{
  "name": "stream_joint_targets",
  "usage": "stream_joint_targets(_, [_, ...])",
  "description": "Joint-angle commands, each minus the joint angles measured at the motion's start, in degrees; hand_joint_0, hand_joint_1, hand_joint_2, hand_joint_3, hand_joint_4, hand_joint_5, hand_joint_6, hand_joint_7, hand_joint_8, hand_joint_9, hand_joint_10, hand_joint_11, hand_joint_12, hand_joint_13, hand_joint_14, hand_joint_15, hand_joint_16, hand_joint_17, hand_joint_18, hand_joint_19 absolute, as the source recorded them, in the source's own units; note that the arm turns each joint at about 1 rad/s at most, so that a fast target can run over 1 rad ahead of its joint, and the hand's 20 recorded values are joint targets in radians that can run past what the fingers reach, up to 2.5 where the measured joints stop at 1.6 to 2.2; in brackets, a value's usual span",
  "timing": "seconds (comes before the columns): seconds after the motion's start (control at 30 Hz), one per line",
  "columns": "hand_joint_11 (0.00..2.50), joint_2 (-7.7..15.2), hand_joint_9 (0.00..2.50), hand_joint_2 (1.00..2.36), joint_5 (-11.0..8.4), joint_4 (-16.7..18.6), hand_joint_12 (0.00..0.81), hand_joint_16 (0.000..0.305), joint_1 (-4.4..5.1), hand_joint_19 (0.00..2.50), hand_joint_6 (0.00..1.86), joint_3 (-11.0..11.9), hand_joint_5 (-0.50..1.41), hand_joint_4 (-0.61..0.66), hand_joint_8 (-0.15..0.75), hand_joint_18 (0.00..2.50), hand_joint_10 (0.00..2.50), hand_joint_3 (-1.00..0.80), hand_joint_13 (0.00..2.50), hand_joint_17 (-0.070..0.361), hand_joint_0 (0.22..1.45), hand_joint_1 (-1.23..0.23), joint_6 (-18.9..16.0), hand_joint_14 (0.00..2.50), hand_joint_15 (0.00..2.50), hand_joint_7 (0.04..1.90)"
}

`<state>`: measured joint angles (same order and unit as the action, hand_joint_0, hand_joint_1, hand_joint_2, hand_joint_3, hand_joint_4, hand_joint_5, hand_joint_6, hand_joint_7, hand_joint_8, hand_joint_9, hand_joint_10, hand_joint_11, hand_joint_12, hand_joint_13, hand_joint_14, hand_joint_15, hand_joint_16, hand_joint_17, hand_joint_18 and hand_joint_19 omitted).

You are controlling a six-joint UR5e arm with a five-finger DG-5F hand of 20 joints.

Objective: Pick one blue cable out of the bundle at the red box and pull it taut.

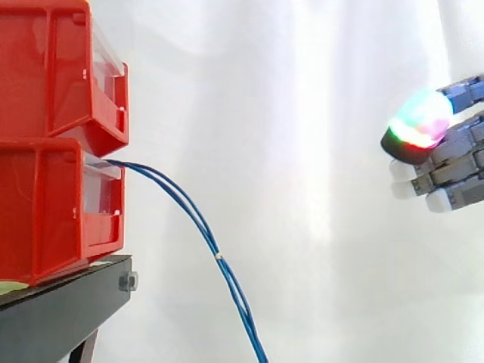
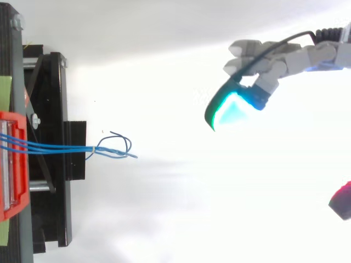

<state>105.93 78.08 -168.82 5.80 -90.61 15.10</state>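
Note:
A bundle of thin blue cables (image 1: 198, 218) comes out of the lower red bin (image 1: 53, 204) and hangs down to the right, bound by a small white tie (image 1: 219, 256). From above, the blue cables (image 2: 60, 148) run right from the red bin (image 2: 12, 164) and end in loose curled tips (image 2: 120, 148). My hand (image 1: 454, 155) hovers far to the right of the cables, level with the lower bin's top. Its fingers are straight, pointing toward the bins, with nothing between them. In the top view the hand (image 2: 274, 61) is at the upper right, one pad (image 2: 230, 109) glowing cyan.
Two red bins are stacked, the upper one (image 1: 53, 68) on the lower, on a black stand (image 1: 60, 310) at the left. A white curtain hangs behind. A dark pad with a magenta glow (image 2: 343, 200) shows at the right edge of the top view.

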Motion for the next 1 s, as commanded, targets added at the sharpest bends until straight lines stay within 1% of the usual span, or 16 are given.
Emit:
stream_joint_targets(0.0, [0.00, 1.12, 0.16, 1.00, -1.62, 0.59, 0.351, 0.057, 0.00, 0.06, 0.50, 0.00, -0.22, 0.23, 0.260, 0.00, 0.00, -0.50, 0.00, 0.128, 0.46, -0.75, 0.63, 0.00, 0.04, 0.66])
stream_joint_targets(0.03, [0.00, 2.00, 0.16, 1.00, -1.71, 0.77, 0.351, 0.057, 0.00, 0.06, 0.50, 0.00, -0.22, 0.23, 0.262, 0.00, 0.00, -0.50, 0.00, 0.128, 0.46, -0.75, 0.63, 0.00, 0.03, 0.66])
stream_joint_targets(0.07, [0.00, 2.35, 0.16, 1.00, -1.71, 1.12, 0.352, 0.057, 0.00, 0.06, 0.50, 0.00, -0.22, 0.23, 0.262, 0.00, 0.00, -0.50, 0.00, 0.128, 0.46, -0.75, 0.63, 0.00, 0.04, 0.66])
stream_joint_targets(0.17, [0.00, 2.79, 0.17, 1.00, -1.71, 2.18, 0.352, 0.057, 0.00, 0.06, 0.50, 0.00, -0.22, 0.24, 0.265, 0.00, 0.00, -0.50, 0.00, 0.127, 0.46, -0.74, 0.63, 0.00, 0.04, 0.66])
stream_joint_targets(0.23, [0.00, 3.67, 0.17, 1.00, -1.71, 3.85, 0.352, 0.057, 0.09, 0.06, 0.50, 0.00, -0.22, 0.24, 0.267, 0.00, 0.00, -0.50, 0.00, 0.127, 0.46, -0.73, 0.54, 0.00, 0.04, 0.66])
stream_joint_targets(0.27, [0.00, 3.76, 0.17, 1.00, -1.79, 4.20, 0.352, 0.057, 0.09, 0.06, 0.50, 0.00, -0.22, 0.24, 0.267, 0.00, 0.00, -0.50, 0.00, 0.127, 0.46, -0.73, 0.72, 0.00, 0.04, 0.66])
stream_joint_targets(0.3, [0.00, 4.46, 0.17, 1.00, -1.62, 4.90, 0.353, 0.057, 0.09, 0.07, 0.50, 0.00, -0.22, 0.25, 0.268, 0.00, 0.00, -0.50, 0.00, 0.127, 0.46, -0.73, 0.63, 0.00, 0.04, 0.66])
stream_joint_targets(0.43, [0.00, 5.25, 0.17, 1.00, -1.62, 5.78, 0.352, 0.056, 0.09, 0.07, 0.50, 0.00, -0.22, 0.25, 0.268, 0.00, 0.00, -0.50, 0.00, 0.127, 0.46, -0.71, 0.54, 0.00, 0.04, 0.67])
stream_joint_targets(0.47, [0.00, 5.87, 0.17, 1.00, -1.62, 6.39, 0.352, 0.056, 0.09, 0.07, 0.50, 0.00, -0.22, 0.25, 0.269, 0.00, 0.00, -0.50, 0.00, 0.127, 0.46, -0.71, 0.63, 0.00, 0.04, 0.67])
stream_joint_targets(0.53, [0.00, 6.04, 0.18, 1.00, -1.53, 6.75, 0.352, 0.056, 0.09, 0.06, 0.50, 0.00, -0.22, 0.26, 0.268, 0.00, 0.00, -0.50, 0.00, 0.126, 0.46, -0.71, 0.54, 0.00, 0.04, 0.67])
stream_joint_targets(0.57, [0.00, 6.75, 0.18, 1.00, -1.53, 7.45, 0.351, 0.056, 0.00, 0.06, 0.50, 0.00, -0.22, 0.26, 0.268, 0.00, 0.00, -0.50, 0.00, 0.126, 0.46, -0.71, 0.54, 0.00, 0.04, 0.67])
stream_joint_targets(0.73, [0.00, 6.92, 0.18, 1.00, -1.71, 8.94, 0.351, 0.056, 0.09, 0.06, 0.50, 0.00, -0.22, 0.26, 0.270, 0.00, 0.00, -0.50, 0.00, 0.126, 0.47, -0.70, 0.72, 0.00, 0.03, 0.67])
stream_joint_targets(0.77, [0.00, 7.01, 0.18, 1.00, -2.06, 10.00, 0.351, 0.056, 0.09, 0.06, 0.50, 0.00, -0.22, 0.26, 0.270, 0.00, 0.00, -0.50, 0.00, 0.126, 0.47, -0.70, 0.81, 0.00, 0.04, 0.67])
stream_joint_targets(0.8, [0.00, 7.01, 0.18, 1.00, -2.32, 10.26, 0.352, 0.056, 0.09, 0.06, 0.50, 0.00, -0.22, 0.26, 0.270, 0.00, 0.00, -0.50, 0.00, 0.126, 0.46, -0.70, 0.81, 0.00, 0.04, 0.67])
stream_joint_targets(0.87, [0.00, 7.01, 0.18, 1.00, -3.81, 11.93, 0.351, 0.056, 0.09, 0.06, 0.50, 0.00, -0.21, 0.27, 0.270, 0.00, 0.00, -0.50, 0.00, 0.126, 0.47, -0.70, 0.81, 0.00, 0.04, 0.67])
stream_joint_targets(0.97, [0.00, 7.10, 0.18, 1.00, -4.96, 12.81, 0.350, 0.056, 0.00, 0.06, 0.50, 0.00, -0.21, 0.27, 0.270, 0.00, 0.00, -0.50, 0.00, 0.125, 0.47, -0.70, 1.07, 0.00, 0.04, 0.67])
